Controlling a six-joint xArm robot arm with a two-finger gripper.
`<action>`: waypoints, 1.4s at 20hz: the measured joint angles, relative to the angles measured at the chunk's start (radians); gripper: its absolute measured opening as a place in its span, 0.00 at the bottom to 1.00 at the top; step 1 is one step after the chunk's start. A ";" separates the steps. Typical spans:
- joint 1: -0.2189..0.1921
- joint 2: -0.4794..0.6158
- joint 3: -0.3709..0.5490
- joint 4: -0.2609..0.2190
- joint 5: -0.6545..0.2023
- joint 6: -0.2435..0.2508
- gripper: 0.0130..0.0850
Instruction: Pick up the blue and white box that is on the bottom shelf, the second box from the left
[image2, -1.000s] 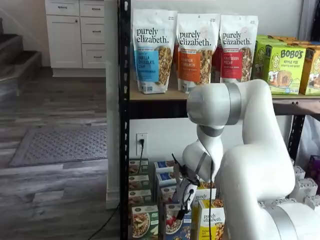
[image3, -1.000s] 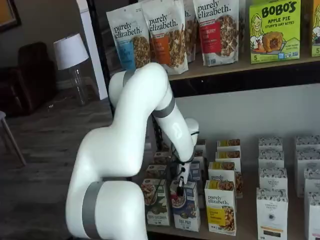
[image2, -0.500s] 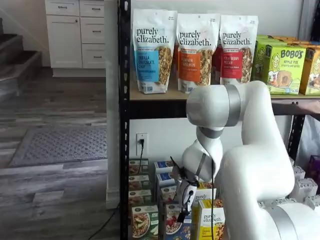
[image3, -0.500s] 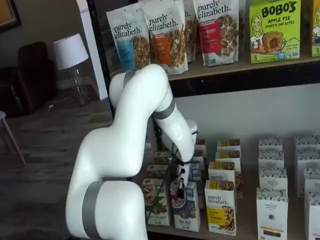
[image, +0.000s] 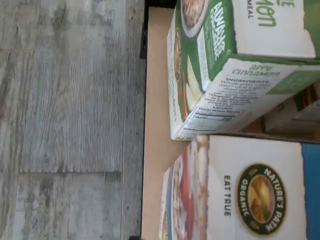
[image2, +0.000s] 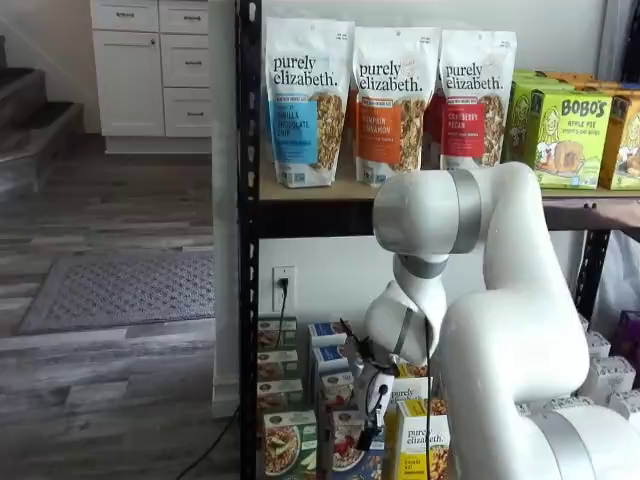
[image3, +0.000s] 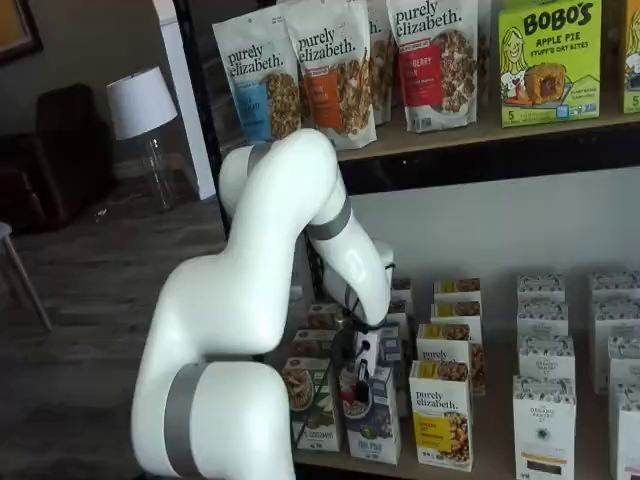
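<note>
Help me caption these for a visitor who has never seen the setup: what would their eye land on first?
First the big white arm that fills the foreground in both shelf views, bent down toward the bottom shelf. Next the row of purely elizabeth bags on the tan upper board, with green Bobo's boxes beside them. Low down, the gripper hangs at the blue and white box, which stands between a green box and a yellow-and-white box.

The blue and white box (image3: 369, 418) is navy with white lettering and a pictured bowl with red berries. At its 9 o'clock, a green box (image3: 313, 405) — bowl printed. At 3 o'clock, a yellow-and-white box (image3: 441, 415). The arm (image3: 262, 300) is white — grey bands.
</note>
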 joint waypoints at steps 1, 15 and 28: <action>0.000 -0.001 0.002 0.000 -0.001 0.000 1.00; 0.005 0.000 0.005 -0.025 0.011 0.025 1.00; 0.012 0.007 0.010 -0.021 -0.019 0.025 0.89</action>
